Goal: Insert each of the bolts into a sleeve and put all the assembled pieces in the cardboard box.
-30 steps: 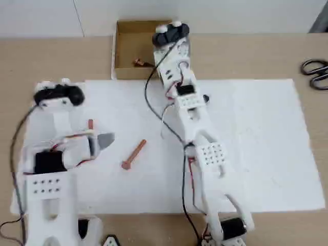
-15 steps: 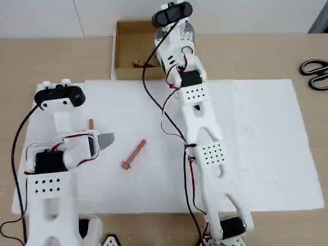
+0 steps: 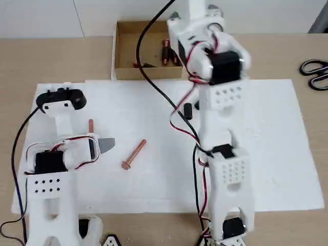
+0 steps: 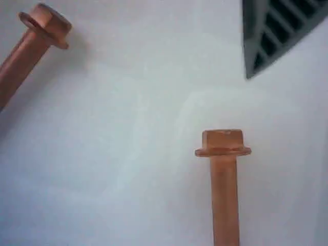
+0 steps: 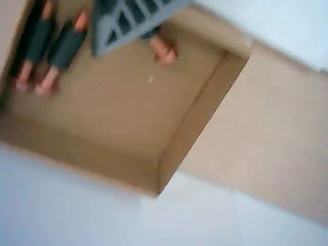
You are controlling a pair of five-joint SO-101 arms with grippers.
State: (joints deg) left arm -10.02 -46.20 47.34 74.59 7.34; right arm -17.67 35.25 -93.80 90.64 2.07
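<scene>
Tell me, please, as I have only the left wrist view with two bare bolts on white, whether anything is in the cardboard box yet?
Observer: Yes. The right wrist view shows a pair of sleeved bolts lying side by side in the cardboard box.
Operator: Is that everything in there?
Observer: No, a third piece lies apart from that pair, partly hidden from the wrist camera.
Operator: And where is the right arm?
Observer: In the high view the right arm stands raised by the box, on the side where the pair lies.
</scene>
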